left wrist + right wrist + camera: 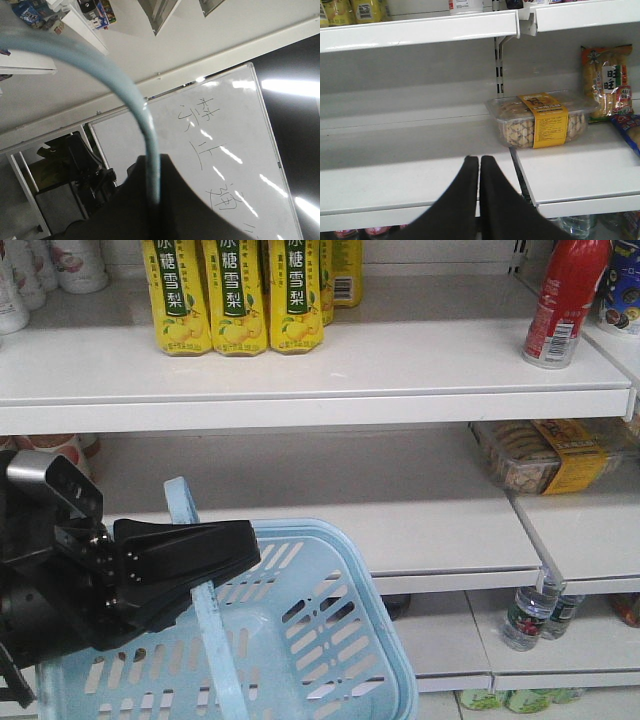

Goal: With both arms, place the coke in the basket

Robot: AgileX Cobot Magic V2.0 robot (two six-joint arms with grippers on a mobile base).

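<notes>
White shelving fills the view; the coke [565,300] stands upright, long axis vertical, at the top shelf's [400,365] right end. The left gripper [245,558] clamps the basket [340,650] by its handle [184,502]. The right gripper [479,167] has its fingers pressed together, empty.

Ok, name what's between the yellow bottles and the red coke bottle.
Front view: only bare white shelf separates yellow bottles from slim red coke bottle.
</notes>
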